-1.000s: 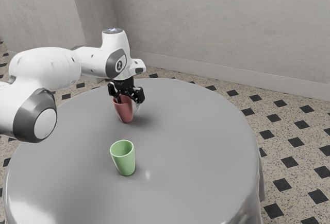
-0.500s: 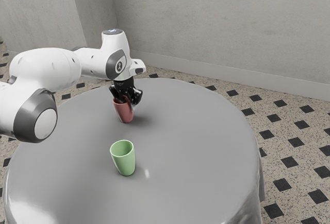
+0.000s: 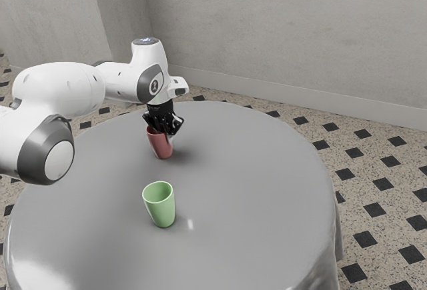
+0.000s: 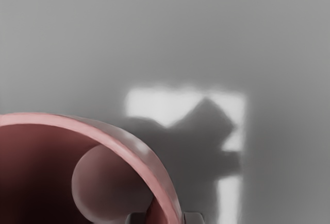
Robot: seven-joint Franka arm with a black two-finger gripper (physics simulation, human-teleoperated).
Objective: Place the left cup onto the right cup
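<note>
my gripper (image 3: 163,127) sits at the rim of the red cup (image 3: 160,145), with one finger inside the cup and one outside. the jaws are drawn in on the cup wall. in the wrist view the red rim (image 4: 135,151) runs between two dark finger tips at the lower edge, so the pinch appears made, though pad contact is hard to confirm there.

change from one second ago: the fingers stand wide apart over the rim there, narrower at half a second, and narrowest now. the cup has not shifted on the grey table (image 3: 267,183).

meaning: the grasp step is complete and the lift is not yet begun. the green cup (image 3: 159,205) stands upright, well apart, nearer the camera.
</note>
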